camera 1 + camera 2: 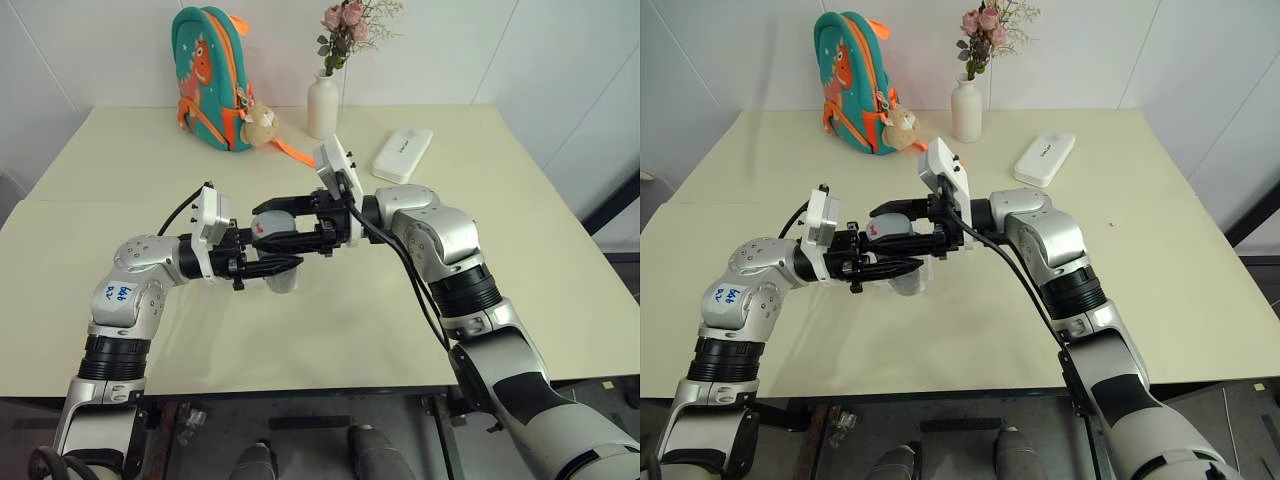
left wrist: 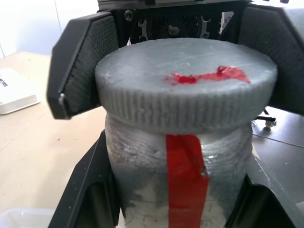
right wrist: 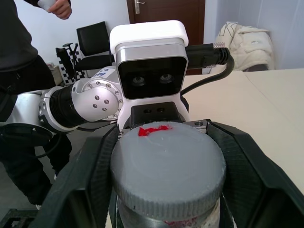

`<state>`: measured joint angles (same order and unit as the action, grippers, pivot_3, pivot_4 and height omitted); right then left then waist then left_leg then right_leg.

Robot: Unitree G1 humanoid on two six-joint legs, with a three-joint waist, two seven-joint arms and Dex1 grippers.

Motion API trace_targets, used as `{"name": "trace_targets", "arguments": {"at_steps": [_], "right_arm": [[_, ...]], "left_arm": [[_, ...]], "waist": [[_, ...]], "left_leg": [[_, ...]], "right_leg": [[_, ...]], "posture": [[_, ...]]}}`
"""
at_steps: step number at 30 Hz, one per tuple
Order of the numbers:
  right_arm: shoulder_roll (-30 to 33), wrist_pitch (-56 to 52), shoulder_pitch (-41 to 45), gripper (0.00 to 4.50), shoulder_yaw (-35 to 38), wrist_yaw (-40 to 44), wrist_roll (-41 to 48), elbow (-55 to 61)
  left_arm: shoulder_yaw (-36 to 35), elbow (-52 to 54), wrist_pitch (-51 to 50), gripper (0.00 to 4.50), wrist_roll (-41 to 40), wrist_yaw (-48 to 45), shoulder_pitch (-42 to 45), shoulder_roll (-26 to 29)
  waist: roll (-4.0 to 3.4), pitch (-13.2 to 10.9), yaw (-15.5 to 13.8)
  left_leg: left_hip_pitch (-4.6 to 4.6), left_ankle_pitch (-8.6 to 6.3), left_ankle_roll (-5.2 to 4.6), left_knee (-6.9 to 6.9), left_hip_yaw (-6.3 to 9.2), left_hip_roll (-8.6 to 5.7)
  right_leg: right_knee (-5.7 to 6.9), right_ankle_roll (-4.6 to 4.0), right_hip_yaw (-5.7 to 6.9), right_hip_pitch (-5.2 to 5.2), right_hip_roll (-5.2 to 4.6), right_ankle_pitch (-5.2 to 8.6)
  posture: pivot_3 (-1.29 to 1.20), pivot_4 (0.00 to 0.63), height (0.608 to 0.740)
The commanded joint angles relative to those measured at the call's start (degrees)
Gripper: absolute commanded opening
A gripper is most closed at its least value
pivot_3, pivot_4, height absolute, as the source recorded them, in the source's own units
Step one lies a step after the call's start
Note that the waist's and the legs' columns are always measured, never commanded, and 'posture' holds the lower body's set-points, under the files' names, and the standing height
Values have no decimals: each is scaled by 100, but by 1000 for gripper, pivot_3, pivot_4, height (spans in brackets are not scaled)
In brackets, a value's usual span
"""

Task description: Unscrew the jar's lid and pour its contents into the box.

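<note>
I see left gripper (image 1: 272, 266) clamped on the cloudy ribbed jar (image 2: 180, 180), right gripper (image 3: 166, 156) closed around its knurled grey lid (image 3: 167, 166).

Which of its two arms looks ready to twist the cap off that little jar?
The right. Its pincer sits around the lid, pads on both sides, while the left pincer is shut on the jar body, steadying it. So probably right twists, left holds.

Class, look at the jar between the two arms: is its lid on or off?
On. The lid sits flush on the jar with its ribbed rim capping the neck, the right tool's fingers flanking it.
</note>
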<state>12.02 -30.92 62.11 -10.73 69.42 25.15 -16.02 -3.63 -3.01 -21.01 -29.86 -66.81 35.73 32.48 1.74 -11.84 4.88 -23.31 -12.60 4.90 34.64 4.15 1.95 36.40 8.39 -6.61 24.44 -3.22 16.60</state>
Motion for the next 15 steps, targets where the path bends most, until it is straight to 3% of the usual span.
{"name": "trace_targets", "arguments": {"at_steps": [1, 10, 15], "right_arm": [[-31, -70, 132, 2980, 239, -27, 215, 161], [-287, -1483, 227, 2980, 1266, -619, 1666, 550], [286, -880, -343, 2980, 1403, -1023, 1172, 1017]], "left_arm": [[-79, 192, 7, 2077, -127, 4, 47, 17], [-89, 245, -13, 2077, -139, 18, -20, 29], [-202, 329, -51, 2077, -173, 81, -101, 105]], "waist": [[0, 0, -1], [0, 0, -7], [0, 0, -14]], "left_leg": [[0, 0, 0, 0, 0, 0], [0, 0, 0, -1, 1, 0], [-1, -1, -1, -2, 1, 0]], "right_leg": [[0, 0, 0, 0, 0, 0], [2, 0, 0, 0, 0, 0], [-4, 0, 1, 0, 0, 0]], "posture": [[0, 150, 740], [0, 150, 740], [0, 150, 740]]}}
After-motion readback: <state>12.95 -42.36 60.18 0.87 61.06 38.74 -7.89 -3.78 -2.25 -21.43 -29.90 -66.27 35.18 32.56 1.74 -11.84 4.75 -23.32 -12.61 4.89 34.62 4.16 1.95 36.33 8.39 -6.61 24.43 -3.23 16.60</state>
